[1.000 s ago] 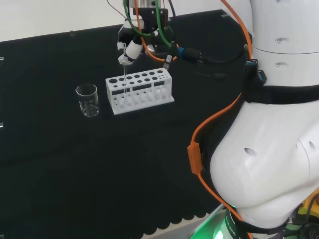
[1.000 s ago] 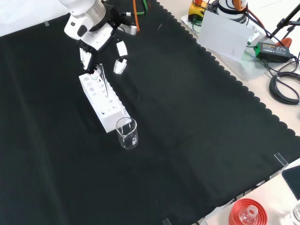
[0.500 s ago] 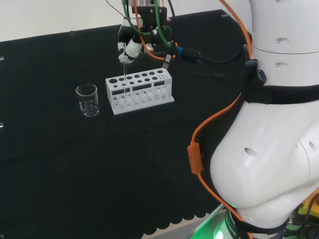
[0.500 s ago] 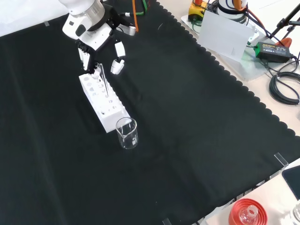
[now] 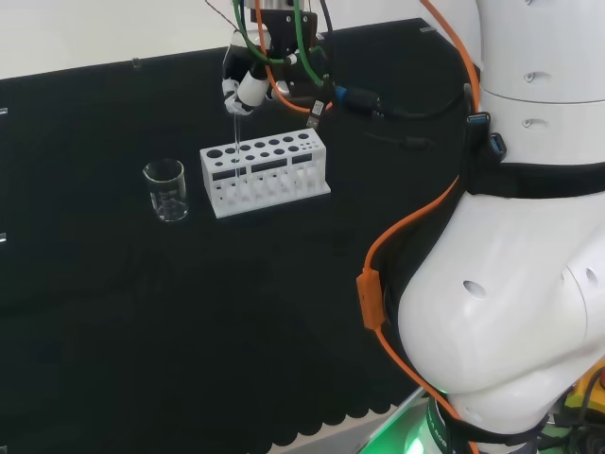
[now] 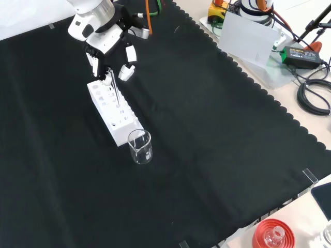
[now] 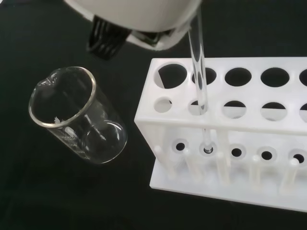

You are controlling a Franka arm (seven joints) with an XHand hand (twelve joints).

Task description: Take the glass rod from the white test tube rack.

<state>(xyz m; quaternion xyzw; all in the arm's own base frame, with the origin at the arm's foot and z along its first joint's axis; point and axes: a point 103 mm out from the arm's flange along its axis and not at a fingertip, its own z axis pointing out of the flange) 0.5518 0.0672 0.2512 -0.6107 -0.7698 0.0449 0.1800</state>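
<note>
The white test tube rack [image 5: 266, 171] [image 6: 114, 111] [image 7: 240, 122] stands on the black cloth. A thin clear glass rod [image 5: 234, 142] [image 6: 115, 92] [image 7: 198, 67] stands nearly upright through a hole near the rack's beaker end, and its lower end is still inside the rack. The hand [image 5: 250, 83] [image 6: 106, 42] hovers above the rack, fingers curled and closing around the rod's top. In the wrist view a blurred white part of the hand [image 7: 144, 19] sits over the rod.
An empty glass beaker [image 5: 166, 190] [image 6: 140, 146] [image 7: 76, 117] stands just off the rack's end. A red ribbed stand [image 6: 273, 235] with a flask sits at the cloth's near right corner in the front view. The arm's white links [image 5: 510, 236] stand at the head view's right.
The hand has risen a little above the rack, but the rod has stayed in place. Rack and beaker have not moved.
</note>
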